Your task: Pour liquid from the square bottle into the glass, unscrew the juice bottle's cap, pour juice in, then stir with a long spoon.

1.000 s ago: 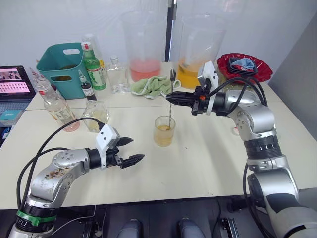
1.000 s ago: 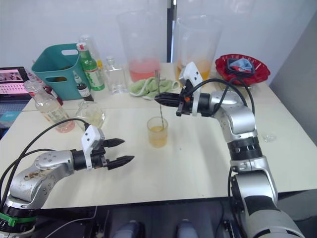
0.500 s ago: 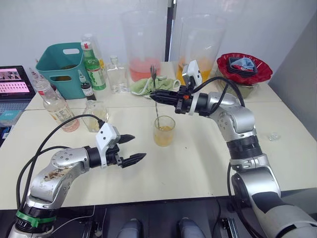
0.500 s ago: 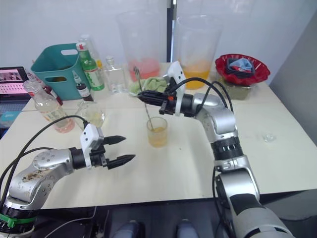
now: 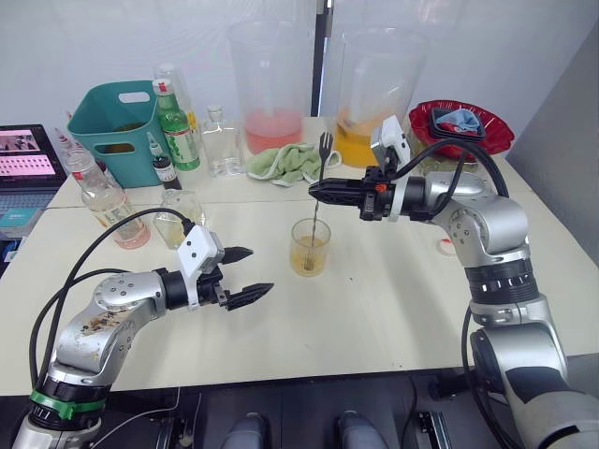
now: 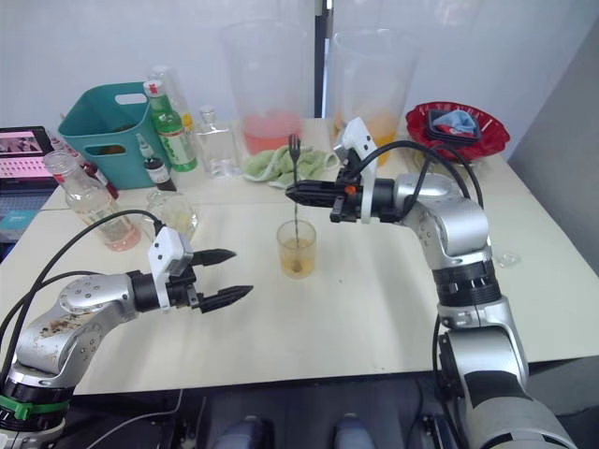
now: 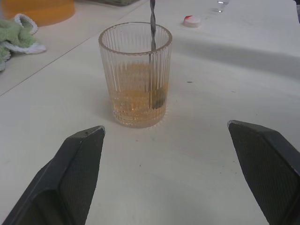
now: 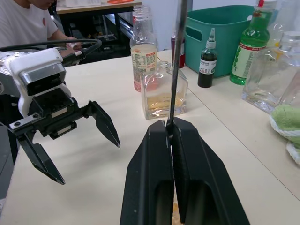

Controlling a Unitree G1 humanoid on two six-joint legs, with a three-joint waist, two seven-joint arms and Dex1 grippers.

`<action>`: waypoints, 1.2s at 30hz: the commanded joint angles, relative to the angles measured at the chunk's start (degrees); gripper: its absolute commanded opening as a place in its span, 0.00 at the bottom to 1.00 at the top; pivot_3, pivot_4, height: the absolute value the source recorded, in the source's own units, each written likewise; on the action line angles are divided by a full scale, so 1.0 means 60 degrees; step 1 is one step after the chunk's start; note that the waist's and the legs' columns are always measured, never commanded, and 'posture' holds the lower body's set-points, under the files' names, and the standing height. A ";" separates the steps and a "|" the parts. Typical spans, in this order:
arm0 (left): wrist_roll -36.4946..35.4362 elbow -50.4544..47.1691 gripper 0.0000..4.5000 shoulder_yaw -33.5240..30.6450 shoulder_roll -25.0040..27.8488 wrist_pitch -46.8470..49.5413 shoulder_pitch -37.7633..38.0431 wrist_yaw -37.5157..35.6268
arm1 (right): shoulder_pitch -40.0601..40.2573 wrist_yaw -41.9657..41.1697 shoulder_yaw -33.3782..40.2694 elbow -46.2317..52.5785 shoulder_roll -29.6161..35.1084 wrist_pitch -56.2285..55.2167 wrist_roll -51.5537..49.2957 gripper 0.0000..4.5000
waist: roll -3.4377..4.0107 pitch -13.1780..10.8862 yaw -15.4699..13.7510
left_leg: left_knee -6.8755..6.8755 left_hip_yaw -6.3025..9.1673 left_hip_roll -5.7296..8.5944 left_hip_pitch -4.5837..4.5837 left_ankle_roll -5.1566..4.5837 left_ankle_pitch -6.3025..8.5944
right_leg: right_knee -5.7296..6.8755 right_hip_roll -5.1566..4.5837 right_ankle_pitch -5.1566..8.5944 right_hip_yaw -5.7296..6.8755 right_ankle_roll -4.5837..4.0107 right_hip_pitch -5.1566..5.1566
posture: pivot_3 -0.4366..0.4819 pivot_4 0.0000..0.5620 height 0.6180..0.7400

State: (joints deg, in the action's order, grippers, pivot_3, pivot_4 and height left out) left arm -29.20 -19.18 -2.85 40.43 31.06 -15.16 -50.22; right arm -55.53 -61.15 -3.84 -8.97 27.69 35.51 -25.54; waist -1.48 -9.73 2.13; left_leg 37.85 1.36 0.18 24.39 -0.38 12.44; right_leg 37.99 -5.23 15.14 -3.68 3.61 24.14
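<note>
The long spoon is held near-upright by the right gripper, jaws clamped on the shaft partway up; its forked top end stands above the fingers and the bowl end is dipped in the amber liquid in the glass. The glass is seen mid-table, about a third full, ribbed-walled in the left wrist view. The left gripper is held low over the table on the glass's left side, jaws wide apart, nothing between them, clear of the glass. The square bottle is seen standing behind the left gripper, with the juice bottle just beside it, uncapped. The juice bottle's cap is seen lying on the table beyond the glass, well apart from it.
</note>
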 commanded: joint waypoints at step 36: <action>0.0035 -0.0445 0.99 -0.0145 -0.0059 -0.0263 0.0250 0.0326 | -0.0746 -0.0012 0.0635 -0.0317 -0.0004 -0.1041 -0.0031 0.00 | 0.0000 0.0000 -0.0051 | 0.0000 0.0000 0.0001 0.0003 0.0000 0.0000 | 0.0004 -0.0004 0.0000 0.0000 0.0000 -0.0002 | 0.48 0.27 1.00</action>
State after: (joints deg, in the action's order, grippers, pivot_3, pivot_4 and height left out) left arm -29.20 -20.89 -2.82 40.11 30.95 -13.52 -48.29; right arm -58.59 -60.52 -1.55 -13.94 26.63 30.44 -24.79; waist -1.48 -9.73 1.82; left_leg 37.85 1.36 0.18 24.40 -0.38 12.44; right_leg 38.01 -5.26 15.14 -3.68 3.61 24.12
